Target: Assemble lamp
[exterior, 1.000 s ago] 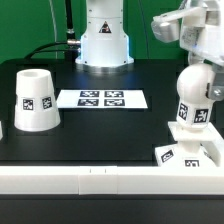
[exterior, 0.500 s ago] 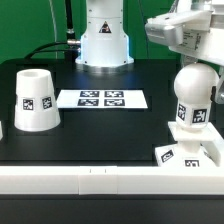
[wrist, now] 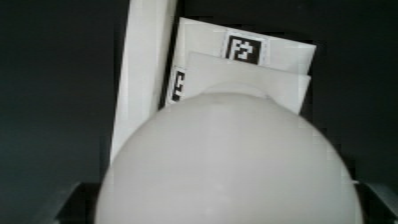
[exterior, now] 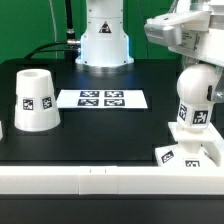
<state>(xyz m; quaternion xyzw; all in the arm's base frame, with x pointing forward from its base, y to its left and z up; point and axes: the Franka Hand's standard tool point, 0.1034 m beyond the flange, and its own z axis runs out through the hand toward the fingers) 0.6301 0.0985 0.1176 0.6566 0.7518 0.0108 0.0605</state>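
Hand (exterior: 198, 58) over upright white bulb (exterior: 194, 99)

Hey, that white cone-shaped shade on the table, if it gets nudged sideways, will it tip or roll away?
The shade stands wide end down on the table, so it would probably slide rather than tip. Its round tapered wall suggests it would roll in a curve if knocked over. It looks like stiff matte plastic, likely not slippery.
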